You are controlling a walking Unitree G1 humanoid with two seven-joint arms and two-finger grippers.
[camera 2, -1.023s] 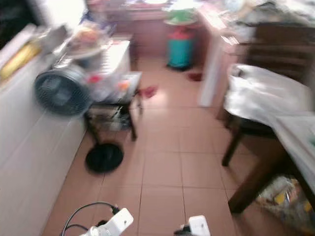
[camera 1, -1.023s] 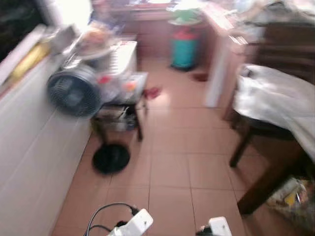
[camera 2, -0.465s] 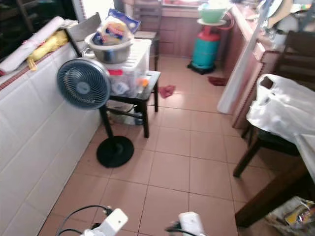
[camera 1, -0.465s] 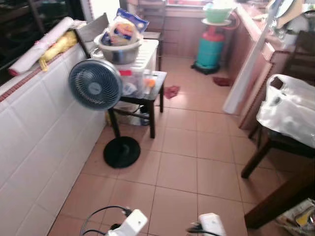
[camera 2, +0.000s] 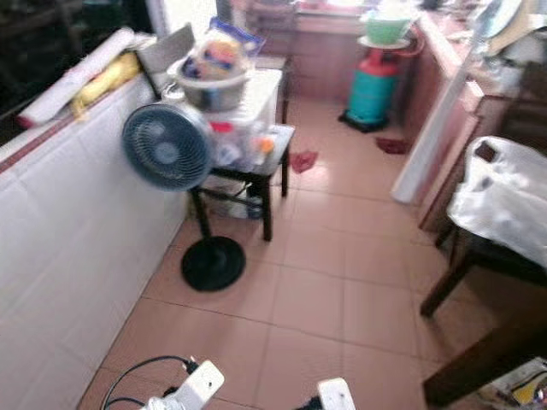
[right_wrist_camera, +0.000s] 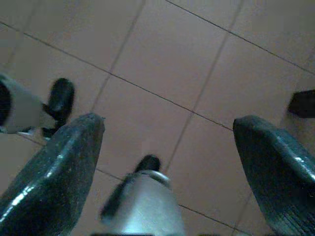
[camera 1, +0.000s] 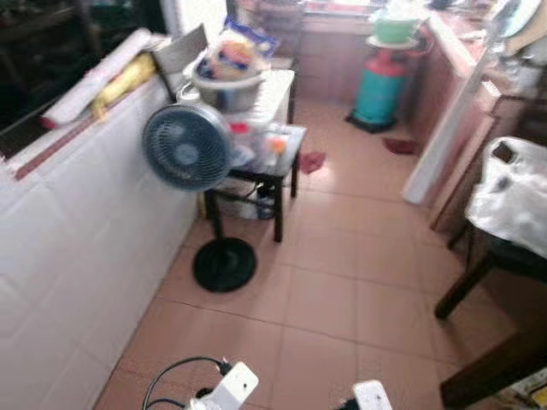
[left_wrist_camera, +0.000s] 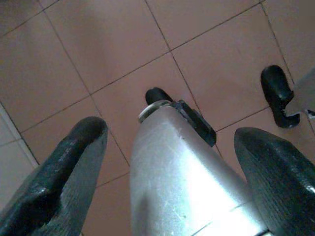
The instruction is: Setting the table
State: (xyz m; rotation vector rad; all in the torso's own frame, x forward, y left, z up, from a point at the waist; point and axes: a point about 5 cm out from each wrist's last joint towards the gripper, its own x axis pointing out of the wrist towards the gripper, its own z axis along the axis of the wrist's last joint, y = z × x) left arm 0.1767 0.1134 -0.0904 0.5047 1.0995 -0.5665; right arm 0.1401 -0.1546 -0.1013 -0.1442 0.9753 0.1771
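both pincers, left pincer (left_wrist_camera: pixel 167 162) and right pincer (right_wrist_camera: pixel 167 167), hang spread, empty, over floor tiles (camera 1: pixel 342 256)

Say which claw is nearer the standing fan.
Left. The left claw hangs low on the fan's side of the tiled floor; the right claw hangs farther across, toward the chair with the white bag.

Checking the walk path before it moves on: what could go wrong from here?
1. The standing fan has its round base out on the tiled floor beside the small black table; a leg could clip it and tip the fan.
2. The chair with a white plastic bag juts in on the right, narrowing the passage.
3. The picture is blurred, so distance judging may be off. Both grippers, left and right, hang open over the floor.
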